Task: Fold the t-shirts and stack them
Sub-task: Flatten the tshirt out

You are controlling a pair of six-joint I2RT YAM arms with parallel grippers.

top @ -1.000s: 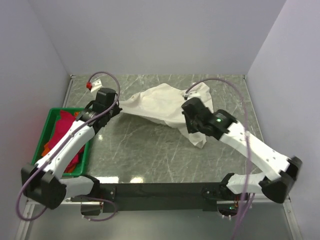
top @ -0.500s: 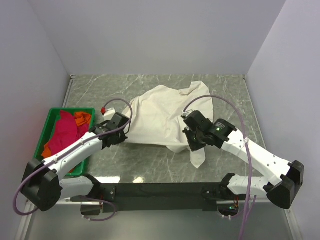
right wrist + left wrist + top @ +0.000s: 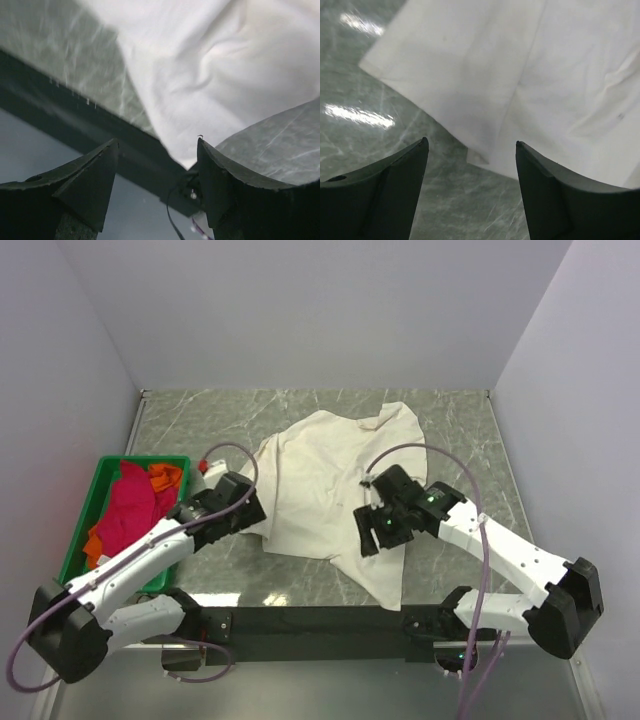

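While the cream t-shirt (image 3: 320,475) lies spread on the surface (image 3: 470,440), left fingers (image 3: 395,185) and right fingers (image 3: 85,185) hang released over its near edge, grasping nothing.

Even overhead light, glare on tabletop (image 3: 357,115)

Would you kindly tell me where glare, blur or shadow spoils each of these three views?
Top external: sharp and evenly lit, with a pale sheen on the table near its front edge. Left wrist: two bright glare patches on the marble at left, the cream t-shirt slightly washed out. Right wrist: soft, the shirt's folds bleached, the dark fingers nearly featureless.
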